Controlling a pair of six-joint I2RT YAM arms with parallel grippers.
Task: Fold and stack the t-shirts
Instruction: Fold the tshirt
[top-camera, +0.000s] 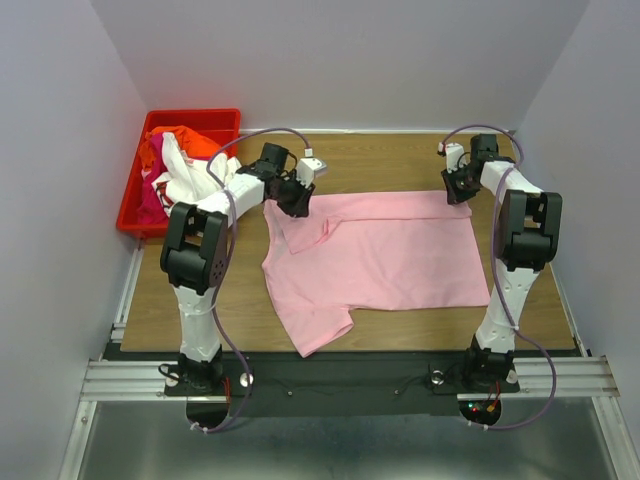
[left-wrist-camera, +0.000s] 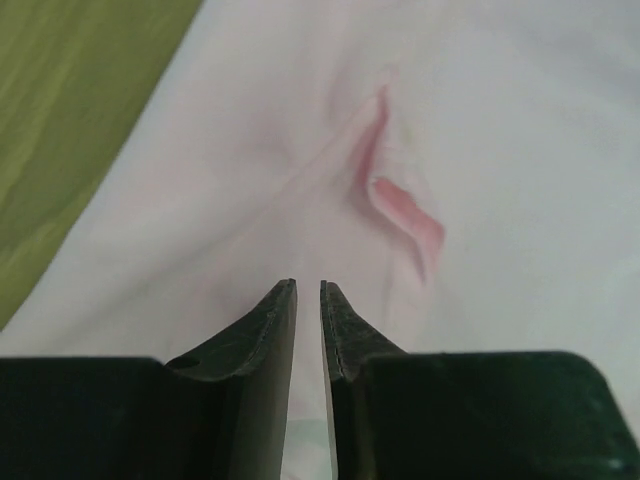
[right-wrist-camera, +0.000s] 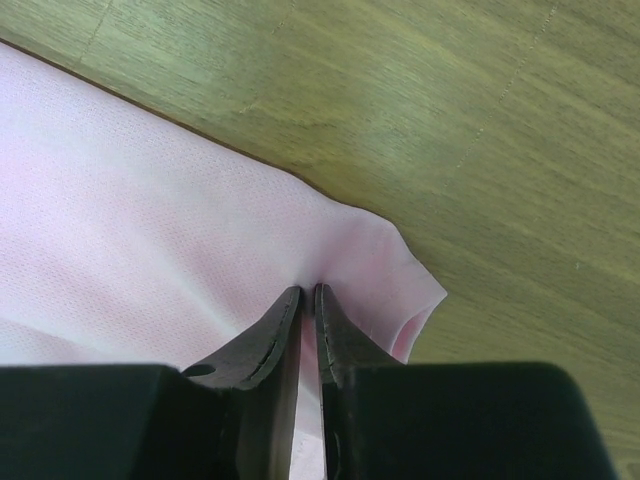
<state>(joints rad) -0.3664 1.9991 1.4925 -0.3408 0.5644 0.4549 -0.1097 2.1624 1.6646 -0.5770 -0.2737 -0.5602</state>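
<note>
A light pink t-shirt (top-camera: 380, 255) lies spread flat on the wooden table (top-camera: 390, 150), with one sleeve hanging toward the near edge. My left gripper (top-camera: 297, 200) is above its far left corner beside a folded-over flap. In the left wrist view the left gripper (left-wrist-camera: 309, 285) is open to a thin, empty slit with pink cloth (left-wrist-camera: 480, 150) below. My right gripper (top-camera: 458, 192) is at the far right corner. In the right wrist view the right gripper (right-wrist-camera: 309, 290) is shut on the corner cloth (right-wrist-camera: 150, 200), which puckers at the tips. White, orange-red and magenta t-shirts (top-camera: 175, 165) are heaped in the bin.
A red plastic bin (top-camera: 135, 205) stands at the table's far left, next to the left arm's elbow. White walls close in the back and both sides. Bare wood shows beyond the pink shirt and along the right edge (top-camera: 530, 300).
</note>
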